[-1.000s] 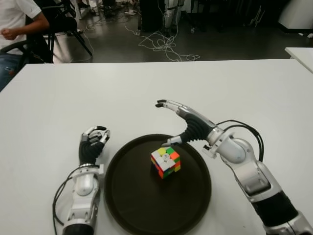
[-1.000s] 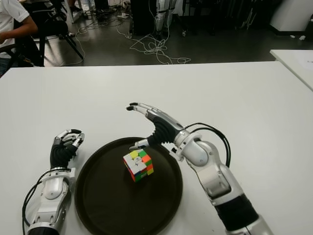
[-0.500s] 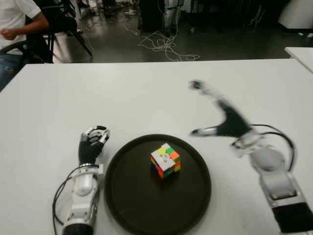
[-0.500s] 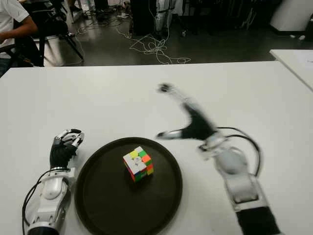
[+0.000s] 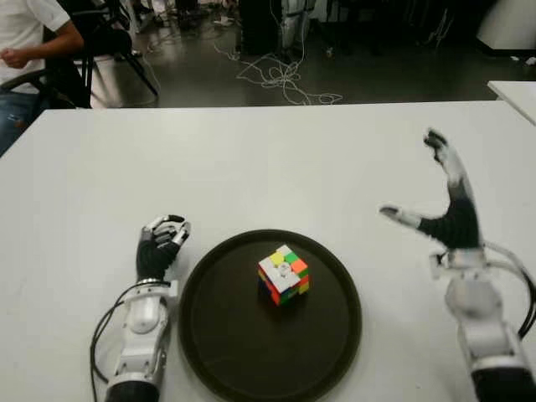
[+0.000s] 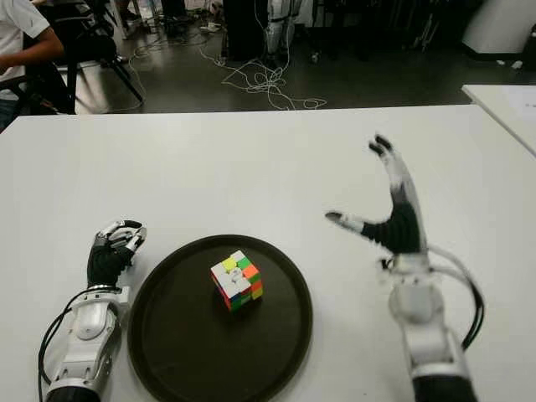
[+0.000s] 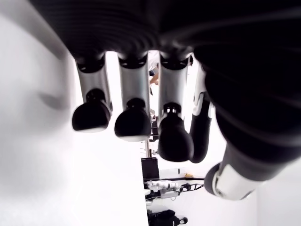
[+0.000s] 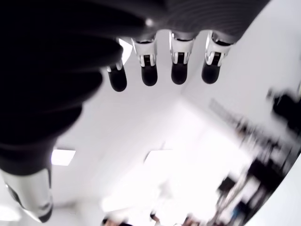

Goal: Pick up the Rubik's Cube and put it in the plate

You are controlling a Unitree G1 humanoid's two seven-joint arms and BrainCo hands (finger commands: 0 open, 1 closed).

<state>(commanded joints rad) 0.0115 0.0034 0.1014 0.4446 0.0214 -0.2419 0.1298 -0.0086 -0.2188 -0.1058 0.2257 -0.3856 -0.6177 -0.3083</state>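
- The two eye views look forward and down from the robot's head onto the white table (image 5: pixel 251 159), with dark floor across the top of the frame.
- Both share the plate (image 5: pixel 226 343) at lower centre and both hands; everything sits further left in the right eye view.
- Each wrist view sits very close under its own fingers (image 7: pixel 134 122), which fill the upper frame (image 8: pixel 178 70).
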